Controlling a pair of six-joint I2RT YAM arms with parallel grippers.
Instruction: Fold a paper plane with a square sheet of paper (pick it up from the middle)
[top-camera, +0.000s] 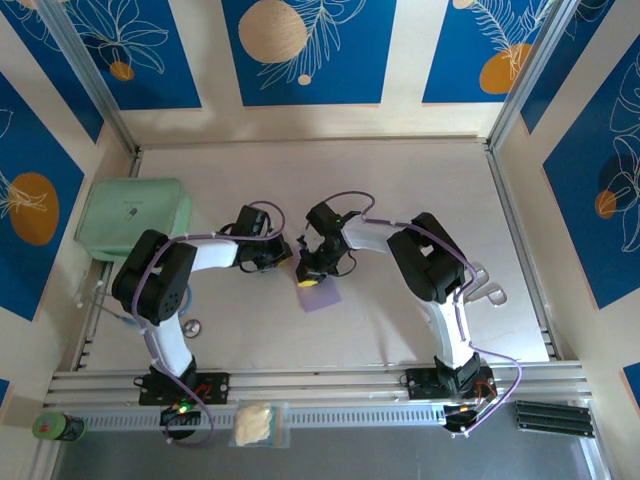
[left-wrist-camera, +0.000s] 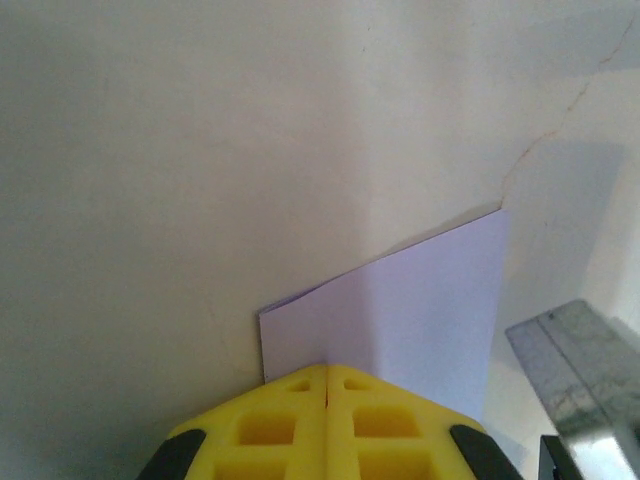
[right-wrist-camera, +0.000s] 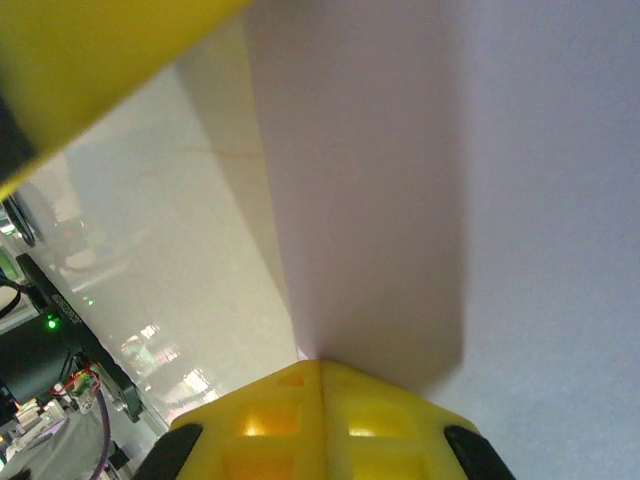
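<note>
the square sheet of paper (top-camera: 322, 297) is near the middle of the counter (top-camera: 420, 190), just in front of the two arms, where both wrists meet over it. the left end effector (left-wrist-camera: 326, 385) has its yellow jaws pressed together with no gap. the sheet's near edge runs straight into their tips, so it appears to nip that edge. the right end effector (right-wrist-camera: 320, 372) is likewise fully closed, and the lilac paper spreads out from its seam, so it seems to pinch the sheet from the other side. two grips on one thin sheet make sense here: i judge one side anchors the paper while the other can carry a flap over for a crease. in the left wrist view a second paper edge peeks out at the sheet's left corner, which suggests a layer is already doubled. no dart shape is there yet.

the count: one lilac sheet, two end effectors and one mint-green box (top-camera: 133, 215) parked well off to the left, clear of the folding. there is also one small clear bag (top-camera: 256, 425) on the front rail.
</note>
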